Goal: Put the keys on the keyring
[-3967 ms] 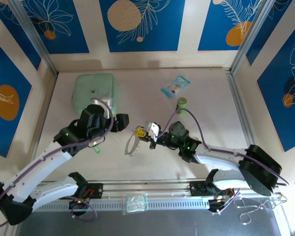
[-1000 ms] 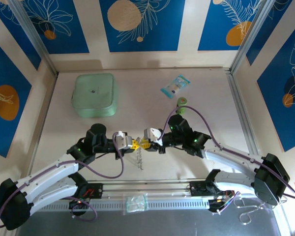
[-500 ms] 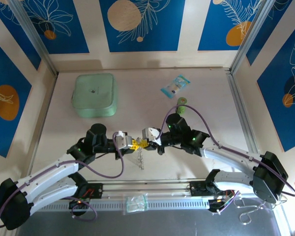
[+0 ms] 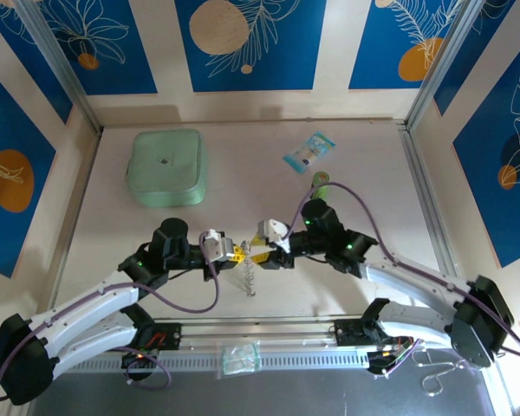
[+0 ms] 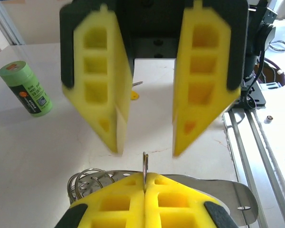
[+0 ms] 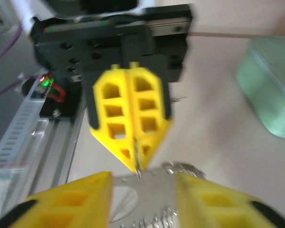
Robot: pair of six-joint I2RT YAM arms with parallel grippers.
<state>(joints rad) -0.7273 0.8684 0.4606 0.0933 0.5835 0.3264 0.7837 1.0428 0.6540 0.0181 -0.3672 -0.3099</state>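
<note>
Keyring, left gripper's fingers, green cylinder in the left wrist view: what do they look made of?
Keyring: thin bare wire, silvery and glinting, so likely steel. Fingers of the left gripper: matte yellow with moulded hollow cells, probably printed plastic or foam; unclear which. Green cylinder: smooth printed green wrap, plastic or paper by its look.

Colours and patterns.
Yellow gripper fingers (image 5: 192, 80) with black backing; silvery keyring (image 5: 85, 179); pale green pouch (image 4: 165, 167); green cylinder (image 5: 26, 88) with orange mark; blue wall panels (image 4: 286, 52) patterned with white leaves and orange discs.
</note>
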